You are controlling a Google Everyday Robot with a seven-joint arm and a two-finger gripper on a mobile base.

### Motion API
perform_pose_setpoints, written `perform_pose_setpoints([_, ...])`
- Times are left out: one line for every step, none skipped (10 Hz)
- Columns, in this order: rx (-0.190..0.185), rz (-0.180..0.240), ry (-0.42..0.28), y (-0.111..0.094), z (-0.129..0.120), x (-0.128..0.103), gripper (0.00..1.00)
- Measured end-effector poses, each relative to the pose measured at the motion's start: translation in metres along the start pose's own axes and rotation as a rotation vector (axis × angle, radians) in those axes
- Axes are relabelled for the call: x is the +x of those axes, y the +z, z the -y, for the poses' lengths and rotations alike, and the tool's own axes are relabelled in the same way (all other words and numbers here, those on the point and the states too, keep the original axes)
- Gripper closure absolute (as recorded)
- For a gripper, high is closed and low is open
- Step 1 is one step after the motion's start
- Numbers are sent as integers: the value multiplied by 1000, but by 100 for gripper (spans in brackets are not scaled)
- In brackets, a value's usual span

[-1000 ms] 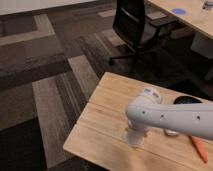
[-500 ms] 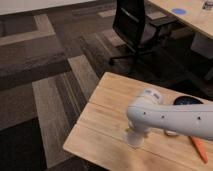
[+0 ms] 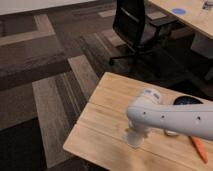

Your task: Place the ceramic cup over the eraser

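The smooth white arm reaches down over the pale plank table (image 3: 100,125), its gripper (image 3: 134,137) low on a white tapered form, apparently the ceramic cup (image 3: 133,140), so the placing step seems in hand, though the eraser is hidden and alignment over it needs checking.

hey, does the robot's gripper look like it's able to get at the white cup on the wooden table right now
Probably yes. The gripper is hidden behind the white arm, which reaches down right over the ceramic cup near the front of the wooden table. Nothing stands between them. The dark blue bowl and orange object lie off to the side.
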State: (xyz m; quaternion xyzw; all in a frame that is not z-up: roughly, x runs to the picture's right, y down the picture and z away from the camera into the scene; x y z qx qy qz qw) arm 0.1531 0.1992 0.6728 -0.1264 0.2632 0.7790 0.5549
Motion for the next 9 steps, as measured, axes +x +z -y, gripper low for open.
perform_pose_setpoints([0, 0, 0, 0, 0, 0, 79])
perform_pose_setpoints([0, 0, 0, 0, 0, 0, 65])
perform_pose_setpoints([0, 0, 0, 0, 0, 0, 51])
perform_pose_setpoints([-1, 0, -1, 0, -1, 0, 32])
perform_pose_setpoints([-1, 0, -1, 0, -1, 0, 22])
perform_pose_setpoints([0, -2, -1, 1, 0, 1, 20])
perform_pose_setpoints([1, -3, 0, 1, 0, 1, 20])
perform_pose_setpoints([1, -4, 0, 1, 0, 1, 20])
perform_pose_setpoints([1, -4, 0, 1, 0, 1, 20])
